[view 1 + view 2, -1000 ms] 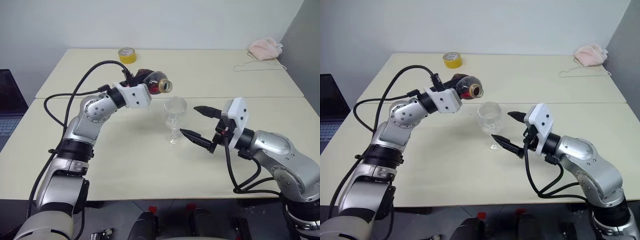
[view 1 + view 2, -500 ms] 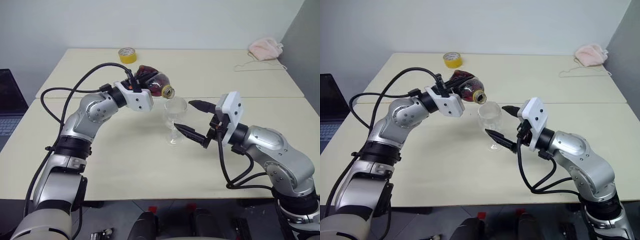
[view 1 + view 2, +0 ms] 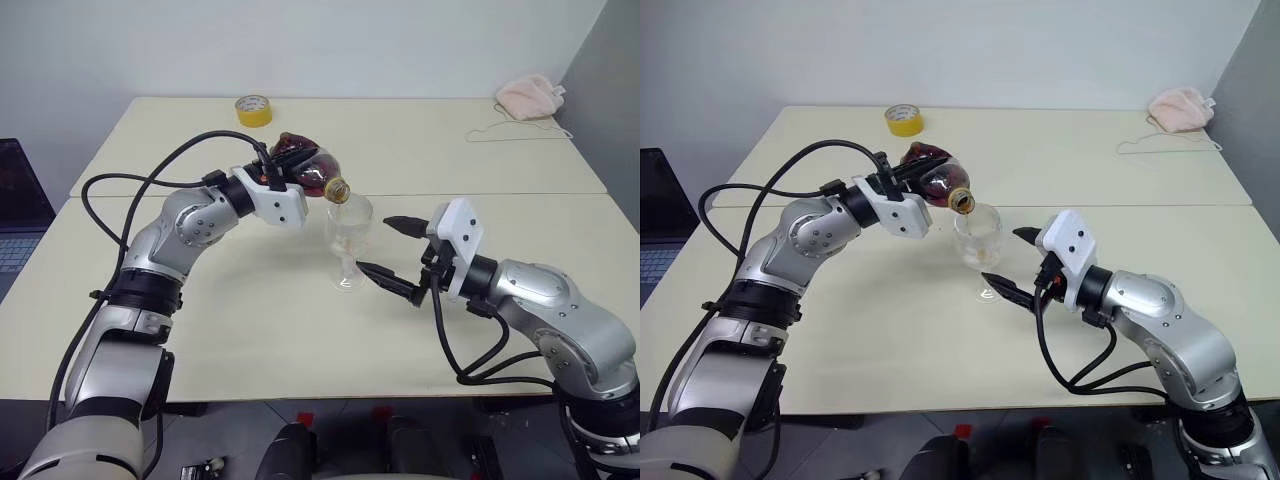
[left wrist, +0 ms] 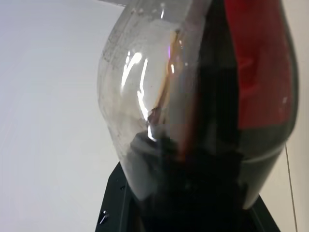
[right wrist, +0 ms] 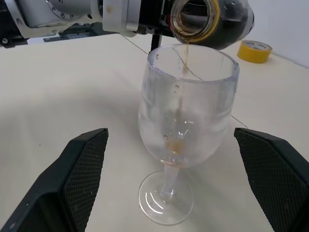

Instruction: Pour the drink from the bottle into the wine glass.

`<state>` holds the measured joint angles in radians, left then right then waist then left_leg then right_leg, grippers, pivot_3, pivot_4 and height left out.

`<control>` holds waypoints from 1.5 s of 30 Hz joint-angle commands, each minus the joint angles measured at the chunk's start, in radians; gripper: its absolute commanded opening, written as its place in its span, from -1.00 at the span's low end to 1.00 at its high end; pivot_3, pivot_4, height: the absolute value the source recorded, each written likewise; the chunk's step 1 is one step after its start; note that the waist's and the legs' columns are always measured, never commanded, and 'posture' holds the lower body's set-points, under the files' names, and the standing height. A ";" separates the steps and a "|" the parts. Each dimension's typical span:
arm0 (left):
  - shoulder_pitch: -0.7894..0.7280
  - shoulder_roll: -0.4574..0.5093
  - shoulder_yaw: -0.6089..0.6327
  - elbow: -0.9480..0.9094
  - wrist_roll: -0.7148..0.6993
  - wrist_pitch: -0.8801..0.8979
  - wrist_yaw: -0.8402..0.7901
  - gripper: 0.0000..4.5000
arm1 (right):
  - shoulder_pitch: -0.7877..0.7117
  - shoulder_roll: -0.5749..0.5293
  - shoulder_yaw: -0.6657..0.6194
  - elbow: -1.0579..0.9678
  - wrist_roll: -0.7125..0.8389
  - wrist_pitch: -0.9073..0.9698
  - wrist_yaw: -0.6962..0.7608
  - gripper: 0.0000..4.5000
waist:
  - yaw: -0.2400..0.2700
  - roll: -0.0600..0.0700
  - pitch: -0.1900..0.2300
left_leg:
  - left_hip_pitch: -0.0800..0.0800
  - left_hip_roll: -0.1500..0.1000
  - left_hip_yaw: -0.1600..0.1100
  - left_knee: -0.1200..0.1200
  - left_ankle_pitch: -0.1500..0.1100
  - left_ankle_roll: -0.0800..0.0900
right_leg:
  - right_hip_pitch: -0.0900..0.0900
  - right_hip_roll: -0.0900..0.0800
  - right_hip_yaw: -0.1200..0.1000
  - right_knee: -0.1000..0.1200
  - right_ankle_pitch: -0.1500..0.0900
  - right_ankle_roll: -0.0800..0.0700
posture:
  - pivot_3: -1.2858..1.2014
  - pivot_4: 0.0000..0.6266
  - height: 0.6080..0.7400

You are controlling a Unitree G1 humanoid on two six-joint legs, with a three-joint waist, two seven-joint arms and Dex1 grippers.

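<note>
Drink (image 5: 184, 65): dark brown-red liquid; a thin stream falls from the bottle mouth into the glass, with a small amount gathered at the bottom of the bowl; the rest sits in the bottle body.

Bottle (image 3: 310, 170): small, squat, clear plastic, red label; uncapped, tipped with its open mouth directly above the far rim of the glass; held above the table.

Wine glass (image 3: 348, 236): clear, stemmed, upright on its round base near the middle of the front table; droplets on the inner wall of the bowl.

Left gripper (image 3: 283, 172): fingers clamped tight on the body of the bottle; arm reaching across from the left.

Right gripper (image 3: 392, 255): fingers spread wide, to the right of the glass at about bowl height, both apart from it; nothing held.

Table (image 3: 250, 330): pale cream top, two joined surfaces with a seam running across behind the glass.

Yellow tape roll (image 3: 254, 109): lying flat on the rear table, well behind the bottle.

Pink cloth (image 3: 530, 95): bunched at the far right corner of the rear table; a thin white cord (image 3: 510, 133) lies just beside it.
</note>
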<state>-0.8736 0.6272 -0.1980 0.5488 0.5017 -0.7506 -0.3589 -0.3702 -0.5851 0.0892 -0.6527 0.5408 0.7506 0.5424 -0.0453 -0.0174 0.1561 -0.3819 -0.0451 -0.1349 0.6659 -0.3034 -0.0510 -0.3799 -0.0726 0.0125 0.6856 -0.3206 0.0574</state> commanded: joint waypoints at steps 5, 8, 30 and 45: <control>-0.054 0.020 0.004 0.005 0.001 -0.036 0.043 -0.66 | -0.031 -0.023 -0.068 -0.062 0.039 0.023 -0.001 1.00 | -0.001 0.000 0.000 | 0.000 0.000 0.000 0.000 0.000 0.000 | 0.000 0.000 0.000 0.001 0.000 0.000 | 0.03 -0.52 1.00; -0.065 0.022 -0.004 0.022 0.010 -0.046 0.051 -0.66 | -0.058 -0.064 -0.099 -0.066 0.058 0.054 0.009 1.00 | -0.001 0.000 0.000 | 0.000 0.000 0.000 0.000 0.000 0.000 | -0.001 0.000 0.000 0.001 0.000 0.000 | 0.03 -0.52 1.00; -0.093 0.026 -0.034 0.038 0.026 -0.065 0.062 -0.66 | -0.145 -0.116 -0.145 -0.083 0.250 0.150 0.064 1.00 | -0.006 0.000 0.000 | -0.001 0.000 0.000 0.001 0.000 0.000 | -0.003 0.000 0.001 0.004 0.000 0.000 | 0.03 -0.52 1.00; -0.119 0.035 -0.042 0.041 0.048 -0.077 0.064 -0.66 | -0.131 -0.125 -0.150 -0.074 0.287 0.138 0.057 1.00 | -0.006 0.000 0.000 | -0.002 0.000 0.001 0.001 0.000 0.000 | -0.004 0.000 0.001 0.005 0.000 0.000 | 0.03 -0.52 1.00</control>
<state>-0.9528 0.6434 -0.2509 0.6249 0.5531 -0.8149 -0.3149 -0.4970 -0.7023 -0.0217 -0.7028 0.8092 0.9056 0.6009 -0.0516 -0.0175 0.1561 -0.3839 -0.0451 -0.1342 0.6665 -0.3034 -0.0509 -0.3836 -0.0730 0.0132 0.6901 -0.3206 0.0575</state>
